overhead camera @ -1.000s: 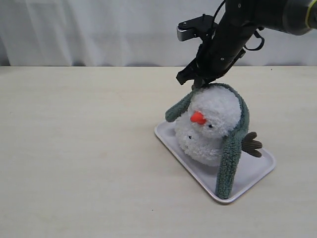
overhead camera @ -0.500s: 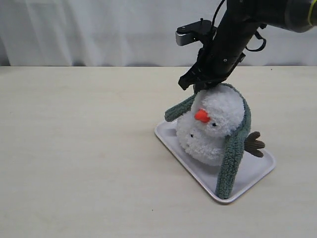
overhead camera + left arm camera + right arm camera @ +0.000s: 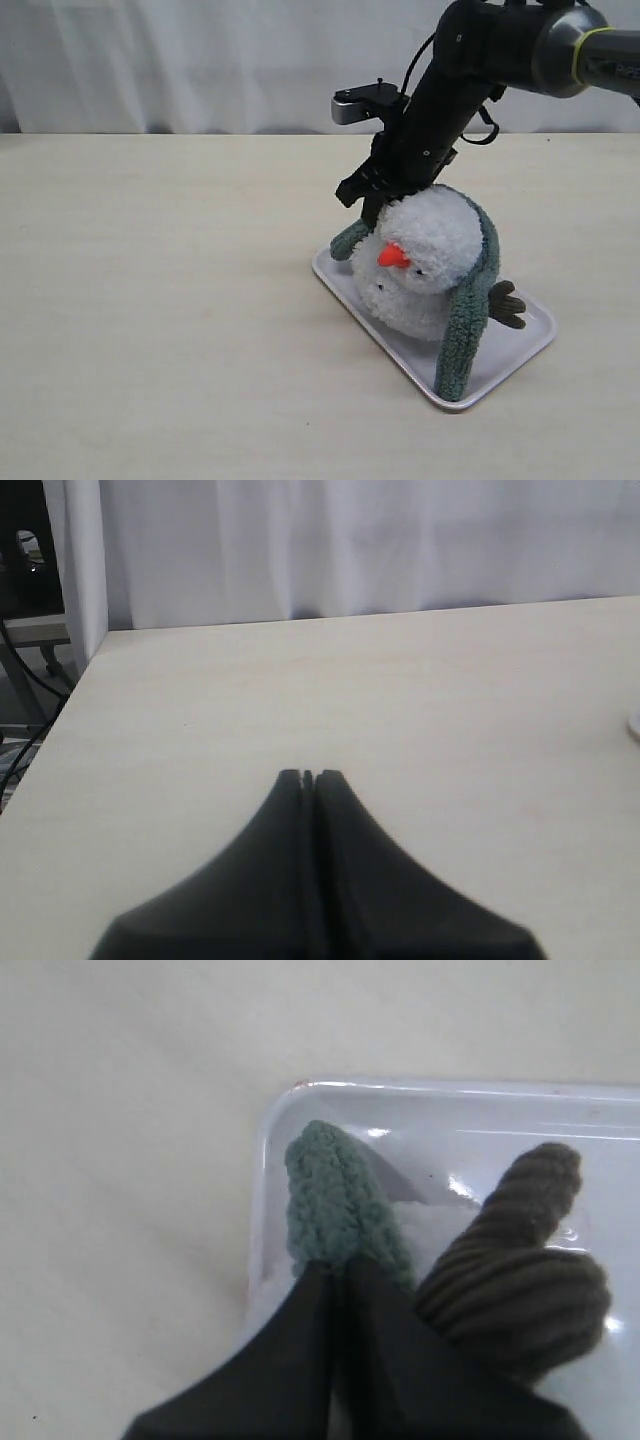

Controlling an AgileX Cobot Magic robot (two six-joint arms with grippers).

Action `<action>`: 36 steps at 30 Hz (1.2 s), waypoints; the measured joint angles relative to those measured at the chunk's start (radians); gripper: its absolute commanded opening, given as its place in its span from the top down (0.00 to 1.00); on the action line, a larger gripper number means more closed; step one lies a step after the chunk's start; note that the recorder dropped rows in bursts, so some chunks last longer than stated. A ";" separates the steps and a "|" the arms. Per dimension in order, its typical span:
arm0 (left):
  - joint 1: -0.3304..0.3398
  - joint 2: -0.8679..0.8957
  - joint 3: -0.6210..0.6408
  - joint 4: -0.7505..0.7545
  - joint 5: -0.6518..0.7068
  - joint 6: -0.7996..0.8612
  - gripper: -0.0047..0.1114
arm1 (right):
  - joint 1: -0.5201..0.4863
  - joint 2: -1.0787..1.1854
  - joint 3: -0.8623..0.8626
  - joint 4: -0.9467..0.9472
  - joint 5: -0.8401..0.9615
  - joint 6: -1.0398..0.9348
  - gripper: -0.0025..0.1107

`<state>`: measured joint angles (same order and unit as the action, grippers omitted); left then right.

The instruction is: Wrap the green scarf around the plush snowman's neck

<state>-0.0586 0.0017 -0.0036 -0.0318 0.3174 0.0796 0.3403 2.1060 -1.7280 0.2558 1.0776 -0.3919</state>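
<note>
Right gripper (image 3: 364,206): you had its jaws clenched on the green scarf (image 3: 466,318) close to one end; the tips sat just beside the head of the plush snowman (image 3: 430,262), on the left of it in the exterior view.
Right wrist view: you saw the fingers (image 3: 300,1360) closed together with the fabric pinched between them; a short rounded end of the scarf stuck out past the tips, over a corner of the tray (image 3: 522,345); you could not tell whether that end touched the tray.
Green scarf: it was draped round the back of the snowman's head; one length hung down on the right of the body in the exterior view, its end resting on the tray near the front edge.
Plush snowman: it stood on the tray, leaning forward; the orange nose (image 3: 392,256) pointed down and to the left in the exterior view; one brown twig arm (image 3: 506,305) showed just behind the hanging length.
Snowman's neck: you could not make out the crease under the pile.
Left gripper (image 3: 308,778): its jaws were pressed together with nothing between them; it was over bare table (image 3: 420,700), out of the exterior view.
Background: a white curtain (image 3: 200,60) hung behind the table.
</note>
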 measured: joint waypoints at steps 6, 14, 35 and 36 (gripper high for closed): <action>0.000 0.000 0.000 0.000 0.000 0.000 0.96 | 0.000 -0.039 -0.008 0.002 -0.005 -0.041 0.72; 0.000 0.000 0.000 0.000 0.000 0.000 0.96 | 0.000 -0.161 -0.035 -0.094 -0.014 0.041 0.62; 0.000 0.000 0.000 0.000 0.000 0.000 0.96 | -0.324 -0.199 0.193 0.042 0.004 -0.075 0.62; 0.000 0.000 0.000 0.000 0.000 0.000 0.96 | -0.324 -0.199 0.202 0.053 -0.008 -0.096 0.62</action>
<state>-0.0586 0.0017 -0.0036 -0.0318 0.3174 0.0796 0.0159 1.9072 -1.5265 0.3084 1.0700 -0.4884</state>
